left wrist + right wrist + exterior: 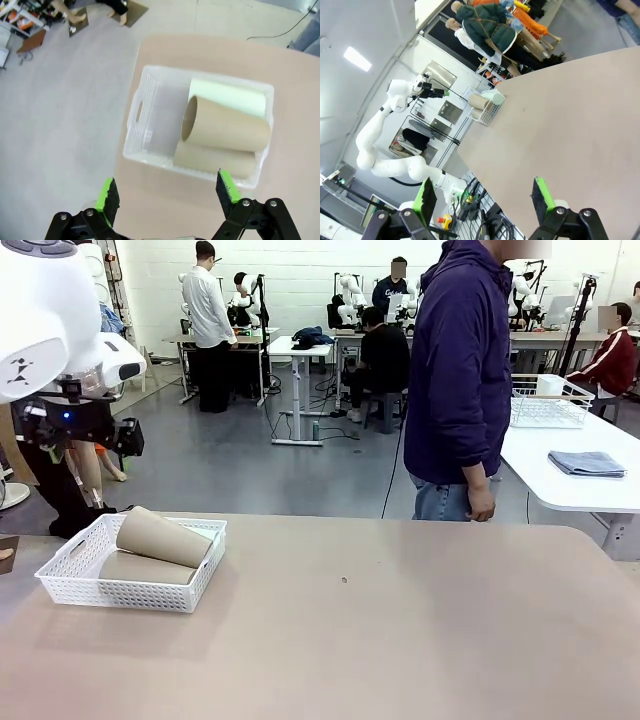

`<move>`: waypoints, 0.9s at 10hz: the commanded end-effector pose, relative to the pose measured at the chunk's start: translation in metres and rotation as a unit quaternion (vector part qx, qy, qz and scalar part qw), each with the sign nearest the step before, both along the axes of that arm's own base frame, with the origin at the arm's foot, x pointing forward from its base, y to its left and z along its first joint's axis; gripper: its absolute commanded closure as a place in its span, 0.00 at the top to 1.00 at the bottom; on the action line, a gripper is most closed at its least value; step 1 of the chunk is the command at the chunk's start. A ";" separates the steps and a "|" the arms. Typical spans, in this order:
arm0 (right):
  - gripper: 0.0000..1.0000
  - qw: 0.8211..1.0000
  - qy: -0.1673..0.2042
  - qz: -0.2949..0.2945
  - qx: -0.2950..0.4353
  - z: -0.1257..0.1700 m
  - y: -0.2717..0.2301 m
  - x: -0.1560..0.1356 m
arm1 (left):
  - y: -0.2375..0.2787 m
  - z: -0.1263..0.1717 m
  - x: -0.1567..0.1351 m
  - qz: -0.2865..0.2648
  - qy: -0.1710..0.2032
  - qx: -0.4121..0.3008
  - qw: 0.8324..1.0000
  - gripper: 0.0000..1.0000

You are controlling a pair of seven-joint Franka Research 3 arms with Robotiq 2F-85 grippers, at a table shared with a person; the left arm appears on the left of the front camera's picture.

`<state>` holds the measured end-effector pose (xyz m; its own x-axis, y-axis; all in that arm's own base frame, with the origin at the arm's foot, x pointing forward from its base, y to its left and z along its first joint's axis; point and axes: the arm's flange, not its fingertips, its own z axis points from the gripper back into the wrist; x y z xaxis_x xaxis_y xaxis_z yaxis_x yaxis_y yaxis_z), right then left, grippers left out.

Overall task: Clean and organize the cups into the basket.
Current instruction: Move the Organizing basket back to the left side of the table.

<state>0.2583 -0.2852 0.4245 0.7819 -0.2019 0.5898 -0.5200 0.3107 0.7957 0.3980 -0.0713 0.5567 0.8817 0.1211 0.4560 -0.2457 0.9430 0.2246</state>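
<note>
Jaws wide on both sides: the left gripper (167, 196) hangs spread high above the basket (145, 117) with nothing between its green pads (107, 196); the right gripper (485, 196) gapes too, empty, over bare tan table (570, 120); from the front, the left gripper (62, 445) sits raised at the picture's left, above and just behind the basket (130, 590), apart from it; the basket stands near the table's left corner; three cups lie on their sides inside it; from the left wrist, a brown cup (225, 131) rides on top, its open mouth toward the basket's bare end; a second brown cup (212, 160) lies beneath it against the nearer wall; the mint green cup (227, 96) lies along the far wall, touching the top one; across the table a person (458, 380) in a dark purple hoodie stands at the far edge, one hand (481, 502) hanging at the side; well off to the right, a folded grey cloth (587, 463) rests on a white table (560, 490).
</note>
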 end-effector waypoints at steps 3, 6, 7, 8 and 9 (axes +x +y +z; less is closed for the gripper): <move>1.00 1.000 0.001 -0.002 -0.007 -0.001 0.001 -0.003 | 0.012 -0.034 -0.064 0.007 0.071 -0.078 0.994 1.00; 1.00 1.000 0.001 -0.002 -0.007 -0.001 0.001 -0.003 | 0.004 -0.038 -0.048 0.022 0.057 -0.052 0.997 1.00; 1.00 1.000 0.001 -0.002 -0.007 -0.001 0.001 -0.003 | 0.004 -0.038 -0.048 0.022 0.057 -0.052 0.997 1.00; 1.00 1.000 0.001 -0.002 -0.007 -0.001 0.001 -0.003 | 0.004 -0.038 -0.048 0.022 0.057 -0.052 0.997 1.00; 1.00 1.000 0.001 -0.002 -0.007 -0.001 0.001 -0.003 | 0.004 -0.038 -0.048 0.022 0.057 -0.052 0.997 1.00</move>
